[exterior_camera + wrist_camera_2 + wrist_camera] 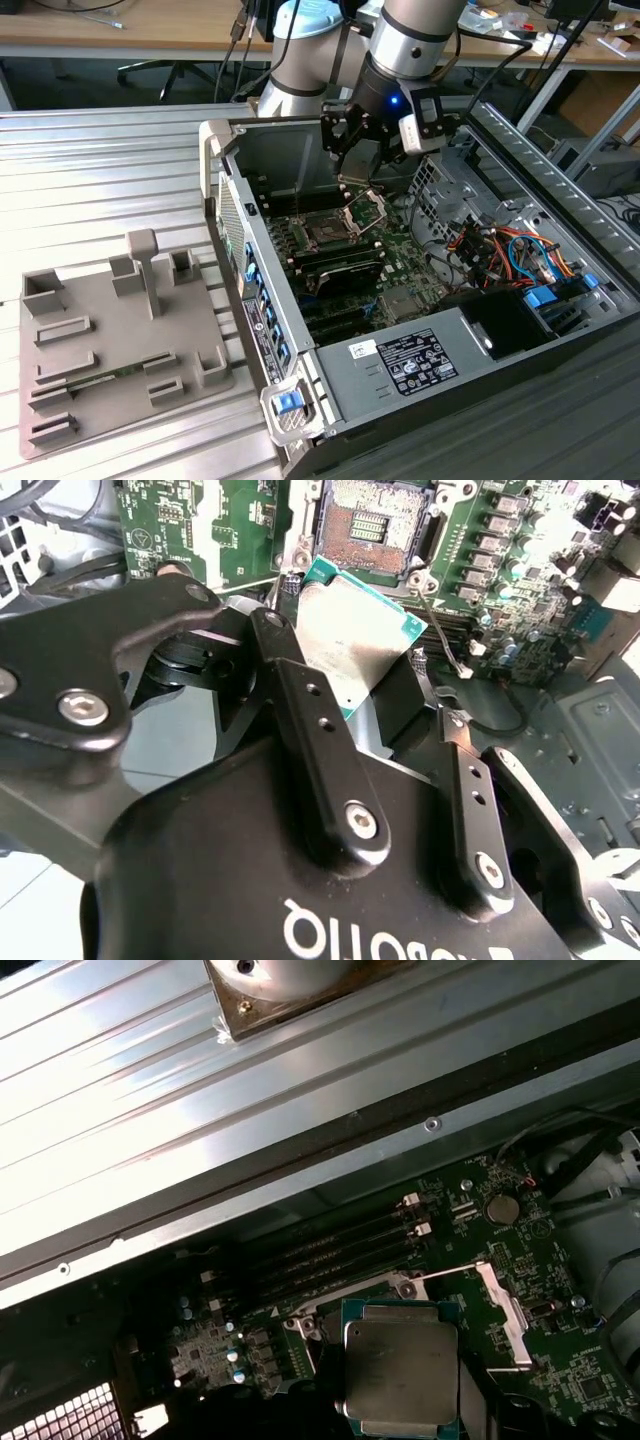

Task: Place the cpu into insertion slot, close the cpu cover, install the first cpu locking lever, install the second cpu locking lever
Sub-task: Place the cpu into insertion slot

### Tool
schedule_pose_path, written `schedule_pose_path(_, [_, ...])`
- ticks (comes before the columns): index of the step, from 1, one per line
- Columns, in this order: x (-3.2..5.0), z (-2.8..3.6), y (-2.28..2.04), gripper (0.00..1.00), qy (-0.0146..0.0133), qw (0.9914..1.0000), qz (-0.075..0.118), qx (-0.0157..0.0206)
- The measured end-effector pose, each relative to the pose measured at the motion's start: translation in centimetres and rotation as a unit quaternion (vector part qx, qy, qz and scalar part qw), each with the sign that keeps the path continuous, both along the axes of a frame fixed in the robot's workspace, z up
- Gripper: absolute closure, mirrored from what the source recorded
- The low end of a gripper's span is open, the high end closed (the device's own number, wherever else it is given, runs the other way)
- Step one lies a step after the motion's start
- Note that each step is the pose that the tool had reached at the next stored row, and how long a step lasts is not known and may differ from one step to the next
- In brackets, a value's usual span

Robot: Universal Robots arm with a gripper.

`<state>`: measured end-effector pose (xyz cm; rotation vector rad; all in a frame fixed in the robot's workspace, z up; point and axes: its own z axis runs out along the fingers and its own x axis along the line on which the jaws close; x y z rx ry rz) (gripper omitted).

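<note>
Grips the cpu (352, 630) between both jaws, closed just as far as the chip is wide, with one black finger (300, 710) on each side edge. Keeps the chip flat, silvery face showing in both wrist views (400, 1375), green rim peeking out at the edges. Puts the gripper (362, 160) low inside the open computer case (400, 370) in the exterior view, just over the green motherboard (500, 540). Holds the chip close to the insertion slot (368, 525), but not in it. Leaves the slot bare, with little gold dots in its dark middle. Has the shiny cpu cover (505, 1310) tipped open beside the slot. Sits near the long black memory sticks (330, 1250).
</note>
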<state>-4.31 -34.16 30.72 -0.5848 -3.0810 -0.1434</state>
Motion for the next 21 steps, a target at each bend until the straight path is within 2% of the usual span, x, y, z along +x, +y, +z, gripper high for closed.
schedule_pose_path(12, [0.0,-0.01,0.0,0.45,0.0,0.99971,-0.024,0.0])
schedule_pose_path(21, [0.0,-0.02,0.0,0.45,0.0,0.99903,-0.044,0.0])
